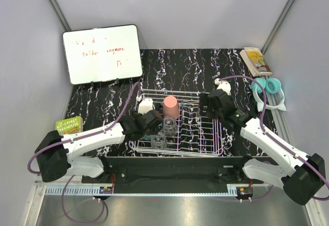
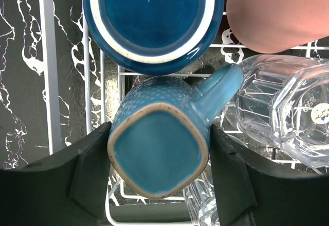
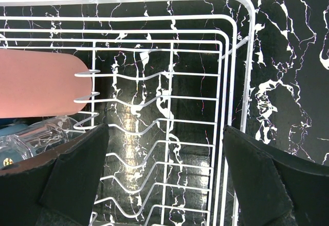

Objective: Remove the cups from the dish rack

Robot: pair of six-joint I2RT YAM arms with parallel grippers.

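One cup, the mug [image 2: 159, 156], is pinched upside down by the left gripper [image 2: 160, 177] at the left end of the rack [image 2: 46, 82]; the right gripper [image 3: 165, 185] is held spread. A straight lift, clear of neighbouring cups [image 2: 154, 15], is called for.

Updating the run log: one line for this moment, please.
left gripper: shut on teal mug in dish rack | right gripper: open over bare rack wires

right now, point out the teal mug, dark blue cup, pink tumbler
teal mug [image 2: 159, 154]: left wrist view, upturned base
dark blue cup [image 2: 151, 10]: left wrist view, base
pink tumbler [image 3: 41, 84]: right wrist view, side wall
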